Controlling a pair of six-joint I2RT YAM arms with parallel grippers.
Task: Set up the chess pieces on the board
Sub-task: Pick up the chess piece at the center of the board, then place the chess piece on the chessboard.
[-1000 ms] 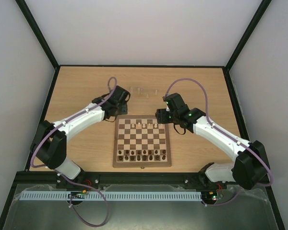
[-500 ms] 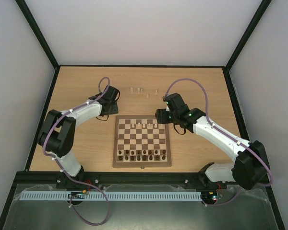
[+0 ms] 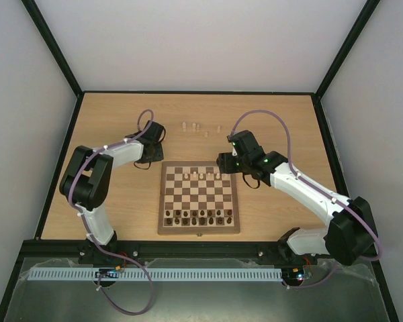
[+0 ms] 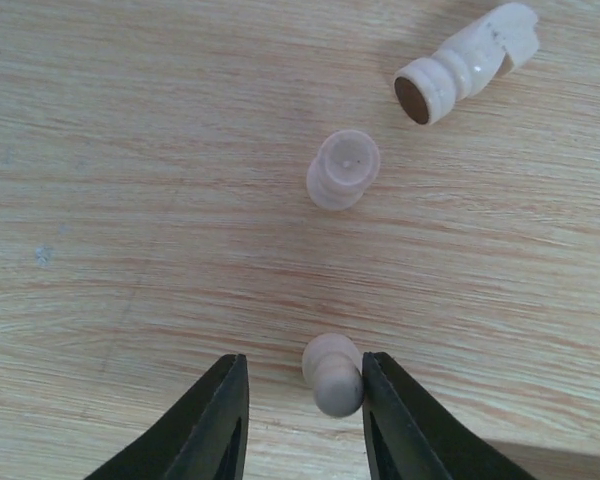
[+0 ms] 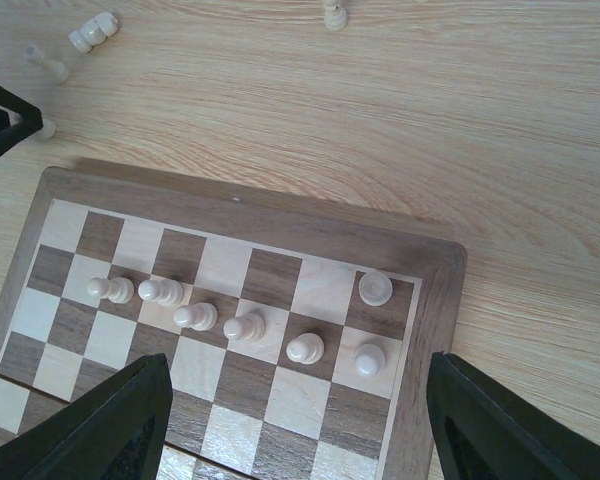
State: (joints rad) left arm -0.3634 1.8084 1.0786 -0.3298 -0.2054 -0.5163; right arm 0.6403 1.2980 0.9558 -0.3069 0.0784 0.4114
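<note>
The board [image 3: 199,231] lies between my arms. Several dark chess pieces [image 3: 201,217] fill its near rows. A row of cream pawns [image 5: 245,325] and one cream rook [image 5: 376,287] stand at its far side. My left gripper [image 3: 160,151] is on the table by the board's far left corner. In the left wrist view the gripper [image 4: 302,400] is open around an upright cream pawn [image 4: 333,373], which touches the right finger [image 4: 395,420]. My right gripper [image 5: 300,430] is wide open and empty above the board's far right part.
Loose cream pieces stand and lie on the table beyond the board [image 3: 200,127]. In the left wrist view an upright piece [image 4: 343,168] and a knight on its side [image 4: 467,62] lie ahead of the fingers. Black frame rails [image 3: 60,154] border the table.
The left arm has folded, its elbow swinging right and up, and its gripper has shifted slightly left and come to rest. The right arm has not moved.
</note>
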